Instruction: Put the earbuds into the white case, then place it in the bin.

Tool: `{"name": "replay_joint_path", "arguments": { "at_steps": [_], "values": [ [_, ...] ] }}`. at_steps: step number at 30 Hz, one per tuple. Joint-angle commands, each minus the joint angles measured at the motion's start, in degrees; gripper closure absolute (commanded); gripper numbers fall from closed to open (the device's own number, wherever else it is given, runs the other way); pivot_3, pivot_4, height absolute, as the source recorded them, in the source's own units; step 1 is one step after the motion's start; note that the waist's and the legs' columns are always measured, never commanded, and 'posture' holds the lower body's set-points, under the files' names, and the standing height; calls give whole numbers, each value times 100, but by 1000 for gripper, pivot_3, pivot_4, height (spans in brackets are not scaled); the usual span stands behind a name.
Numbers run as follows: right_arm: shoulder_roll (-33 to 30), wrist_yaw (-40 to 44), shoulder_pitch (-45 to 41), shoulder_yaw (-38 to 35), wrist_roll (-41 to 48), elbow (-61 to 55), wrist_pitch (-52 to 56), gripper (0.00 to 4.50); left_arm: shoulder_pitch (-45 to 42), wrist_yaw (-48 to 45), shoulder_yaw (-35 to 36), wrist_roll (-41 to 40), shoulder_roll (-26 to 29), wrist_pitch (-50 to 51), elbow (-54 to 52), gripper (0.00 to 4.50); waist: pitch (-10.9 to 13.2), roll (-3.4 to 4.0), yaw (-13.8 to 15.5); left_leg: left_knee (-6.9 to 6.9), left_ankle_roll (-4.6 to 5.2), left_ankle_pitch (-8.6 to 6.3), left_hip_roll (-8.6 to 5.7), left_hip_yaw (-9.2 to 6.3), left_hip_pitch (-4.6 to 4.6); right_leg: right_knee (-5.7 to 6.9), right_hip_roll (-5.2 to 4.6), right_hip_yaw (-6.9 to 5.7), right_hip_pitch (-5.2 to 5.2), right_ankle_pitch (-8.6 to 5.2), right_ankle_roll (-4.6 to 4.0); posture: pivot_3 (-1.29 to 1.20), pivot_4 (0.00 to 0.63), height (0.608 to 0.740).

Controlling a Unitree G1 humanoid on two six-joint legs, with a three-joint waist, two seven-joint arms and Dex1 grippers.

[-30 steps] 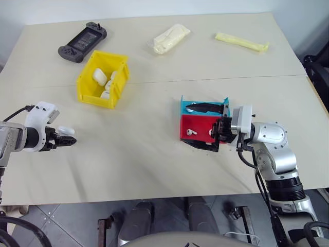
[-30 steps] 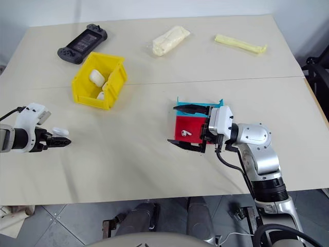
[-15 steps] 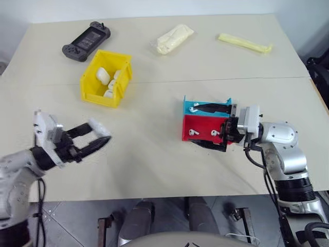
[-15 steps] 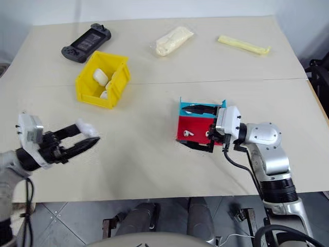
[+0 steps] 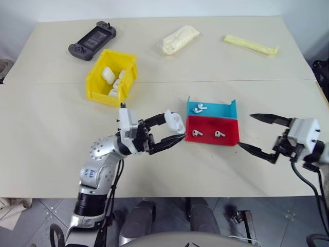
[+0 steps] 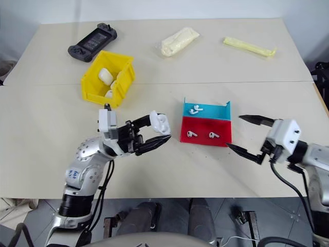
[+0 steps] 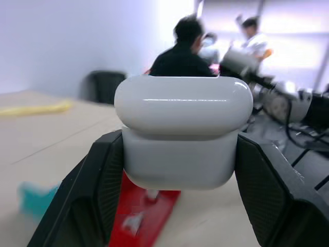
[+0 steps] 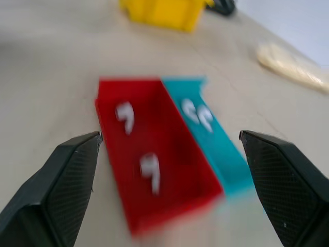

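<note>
From the head views, the left tool (image 5: 172, 127) is clenched on the white case (image 5: 174, 121), above the table (image 5: 51, 134) just left of the red-and-blue tray (image 5: 212, 141). The right tool (image 5: 257, 133) is released, fingers wide, right of the tray. The earbuds (image 5: 205, 134) lie in the tray.

In the left wrist view, the case (image 7: 182, 131) sits between both fingers (image 7: 87, 200), its long axis across them.

In the right wrist view, the fingers (image 8: 61, 180) stand apart, facing the tray (image 8: 175, 170).

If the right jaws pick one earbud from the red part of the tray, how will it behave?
Each earbud is tiny and glossy, so it probably slips easily between the wide black fingers. Its rounded head may let it roll or pivot when nudged. It looks very light, so it could skid across the tray rather than stay put.
</note>
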Motion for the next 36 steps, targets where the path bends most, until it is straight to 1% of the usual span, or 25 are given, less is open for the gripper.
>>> {"name": "replay_joint_path", "arguments": {
  "at_steps": [1, 3, 5, 8, 10, 12, 14, 16, 18, 20, 23, 25, 29, 31, 34, 36],
  "values": [
    [-182, 94, 559, -654, 84, -264, 27, 0, -182, -299, -311, 112, -207, -640, 222, 1690, 1, -1, -3, 0, 2, -1, -1, 10, 3, 0, 3, 8, 0, 1, 2, 0, 150, 740],
    [-311, 84, 901, -873, -4, -330, 209, 0, -353, -529, -479, 145, -350, -951, 479, 1690, 1, -1, 10, -2, 7, -4, 0, 27, 7, -2, 7, 21, -1, 3, 5, 0, 150, 740],
    [-464, -14, 1011, -895, -110, -462, 370, 0, -401, -624, -517, 152, -391, -1145, 595, 1690, 2, -3, -7, 4, 12, -7, 0, 36, 7, -6, 9, 30, -1, 8, 10, 0, 150, 740],
    [-731, -143, 827, -704, -68, -713, 841, 0, -390, -565, -409, -16, -433, -1178, 609, 1690, 2, -3, -27, 3, 19, -11, 7, 56, 15, -9, 18, 54, -1, 13, 15, 0, 150, 740],
    [-998, -258, 514, -375, 65, -1023, 1475, 0, -369, -569, -397, -4, -363, -1207, 542, 1690, 1, -2, -23, 3, 18, -11, 11, 55, 15, -8, 20, 56, -4, 14, 14, 0, 150, 740],
    [-1341, -374, -279, 300, 261, -1281, 2327, 0, -327, -592, -385, 25, -233, -1201, 463, 1690, 1, -2, -22, 5, 18, -11, 17, 55, 15, -6, 21, 62, -7, 15, 14, 0, 150, 740],
    [-1642, -515, -1057, 1020, 64, -1376, 2999, 0, -279, -560, -361, 31, -109, -1144, 416, 1690, 1, -1, -7, 8, 17, -12, 21, 48, 11, -7, 21, 68, -12, 16, 15, 0, 150, 740],
    [-1827, -535, -1780, 1644, 95, -1486, 3756, 0, -238, -568, -330, 62, 3, -1184, 410, 1690, 3, -5, 11, 9, 16, -13, 21, 46, 7, -11, 20, 62, -16, 16, 15, 0, 150, 740],
    [-1858, -550, -2589, 2299, 36, -1496, 4422, 0, -233, -564, -287, 65, 105, -1206, 432, 1690, 3, -5, 30, 13, 17, -13, 18, 41, -5, -20, 15, 50, -18, 17, 15, 0, 150, 740],
    [-1864, -500, -3017, 2669, -59, -1499, 4685, 0, -214, -532, -280, 51, 165, -1199, 402, 1690, 4, -7, 56, 22, 21, -16, 16, 40, -14, -28, 10, 45, -19, 19, 17, 0, 150, 740],
    [-1800, -350, -4022, 3730, -548, -1302, 5317, 0, -172, -552, -302, 109, 276, -1232, 355, 1690, 4, -7, 71, 48, 35, -33, 12, 36, -26, -32, 5, 39, -20, 20, 19, 0, 150, 740],
    [-1716, -230, -4486, 4341, -993, -1060, 5313, 0, -114, -575, -341, 137, 310, -1271, 340, 1690, 4, -7, 43, 67, 42, -42, 11, 37, -30, -33, 1, 39, -22, 23, 25, 0, 150, 740],
    [-1567, -138, -4931, 4803, -1327, -791, 5455, 0, -36, -544, -403, 166, 305, -1297, 279, 1690, 4, -7, 22, 77, 47, -48, 8, 38, -32, -34, -3, 36, -20, 26, 30, 0, 150, 740],
    [-1505, -97, -5090, 5076, -1632, -590, 5381, 0, 43, -452, -427, 168, 286, -1266, 180, 1690, 4, -7, 14, 78, 47, -48, 9, 38, -35, -33, -2, 35, -23, 26, 30, 0, 150, 740],
    [-1419, 7, -5181, 5287, -1851, -406, 5361, 631, 141, -388, -464, 190, 310, -1257, 75, 1690, 4, -7, 8, 78, 46, -49, 9, 38, -35, -31, -2, 35, -24, 26, 31, 0, 150, 740],
    [-1302, 24, -5200, 5310, -1888, -305, 5477, 1284, 185, -318, -463, 211, 323, -1251, 19, 1690, 4, -7, 4, 78, 46, -49, 10, 38, -35, -30, -1, 35, -24, 26, 31, 0, 150, 740]
  ]
}}
